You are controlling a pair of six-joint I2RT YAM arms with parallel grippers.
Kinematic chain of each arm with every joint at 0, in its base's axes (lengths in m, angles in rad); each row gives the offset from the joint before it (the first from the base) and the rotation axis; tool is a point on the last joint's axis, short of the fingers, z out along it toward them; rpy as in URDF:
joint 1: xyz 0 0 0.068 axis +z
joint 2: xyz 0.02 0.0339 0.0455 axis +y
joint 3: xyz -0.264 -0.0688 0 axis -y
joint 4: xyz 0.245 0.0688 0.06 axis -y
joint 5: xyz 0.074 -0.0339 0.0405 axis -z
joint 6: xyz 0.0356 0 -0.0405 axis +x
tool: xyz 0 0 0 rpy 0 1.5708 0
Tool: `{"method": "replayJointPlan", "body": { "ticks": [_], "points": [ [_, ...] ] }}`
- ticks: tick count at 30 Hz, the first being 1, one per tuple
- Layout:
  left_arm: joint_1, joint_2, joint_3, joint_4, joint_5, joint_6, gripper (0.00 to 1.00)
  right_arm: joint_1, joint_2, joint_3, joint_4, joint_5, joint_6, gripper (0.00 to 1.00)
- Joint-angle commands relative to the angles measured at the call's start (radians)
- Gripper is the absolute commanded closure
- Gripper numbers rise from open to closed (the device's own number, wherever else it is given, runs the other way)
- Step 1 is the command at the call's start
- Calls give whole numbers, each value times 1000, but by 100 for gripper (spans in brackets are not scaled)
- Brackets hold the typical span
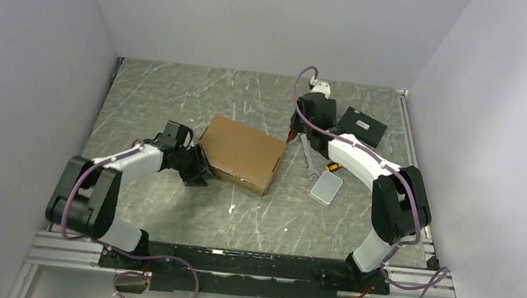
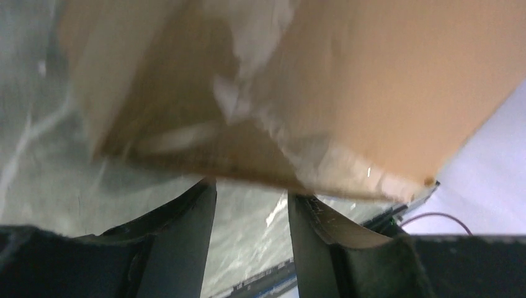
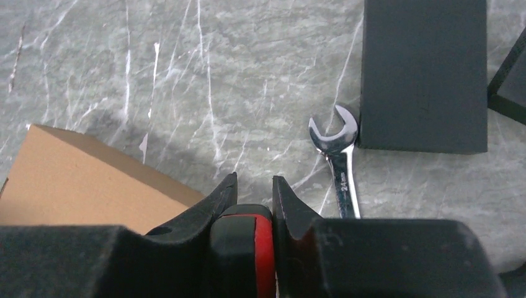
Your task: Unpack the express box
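The express box [image 1: 241, 154] is a flat brown cardboard box lying closed in the middle of the table. My left gripper [image 1: 200, 169] is at its left end. In the left wrist view the box [image 2: 347, 81] fills the top, and its lower edge lies across the tips of my left gripper [image 2: 251, 194], whose jaws stand apart with only table between them. My right gripper [image 1: 293, 135] is just off the box's far right corner. In the right wrist view the right gripper [image 3: 254, 184] is shut on a red and black handle [image 3: 245, 248]; the box's corner [image 3: 74, 183] is at the lower left.
A steel wrench [image 1: 308, 158] lies right of the box and also shows in the right wrist view [image 3: 341, 161]. A clear plastic case [image 1: 326, 188] lies near it. Black flat boxes [image 1: 364, 127] sit at the back right, one in the right wrist view [image 3: 423, 74]. Walls enclose the table.
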Motion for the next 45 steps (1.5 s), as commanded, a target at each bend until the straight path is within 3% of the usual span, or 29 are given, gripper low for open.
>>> {"method": "replayJointPlan", "body": {
  "ticks": [1, 9, 16, 19, 22, 28, 37, 45],
  "points": [
    [-8, 131, 117, 105, -60, 44, 49, 18, -86, -75, 104, -75, -13, 100],
    [1, 273, 356, -74, -131, 153, 49, 62, -285, -272, 105, -65, 55, 100],
    [34, 19, 243, -221, -86, 215, 41, 139, -394, -202, -62, 228, -108, 100],
    [100, -113, 232, -268, -8, 263, 33, 201, -429, -199, -45, 259, -166, 100],
    [178, -151, 327, -292, 97, 312, 23, 264, -428, -197, 14, 225, -199, 100],
    [250, 31, 534, -270, 282, 292, 21, 332, -332, -101, 41, 128, -162, 100],
    [288, 261, 670, -258, 232, 271, 23, 420, -184, 35, 109, 78, -213, 100],
    [287, 317, 635, -245, 157, 397, 27, 432, -113, 97, 133, 113, -221, 100]
  ]
}}
